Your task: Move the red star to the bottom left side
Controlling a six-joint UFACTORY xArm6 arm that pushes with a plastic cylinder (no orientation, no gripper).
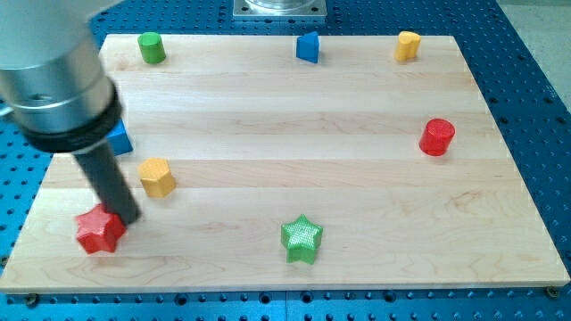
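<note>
The red star [99, 232] lies near the bottom left corner of the wooden board [357, 178]. My tip [128, 218] touches the star's upper right side, at the end of the dark rod that comes down from the view's upper left. The arm's grey body hides part of the board's left edge.
A yellow hexagon block [157, 176] sits just right of the rod. A blue block [119, 139] is half hidden behind the arm. A green star [302, 238] is at bottom centre. A red cylinder [437, 136] is at right. Green cylinder [151, 47], blue block [308, 46] and yellow block [408, 45] line the top edge.
</note>
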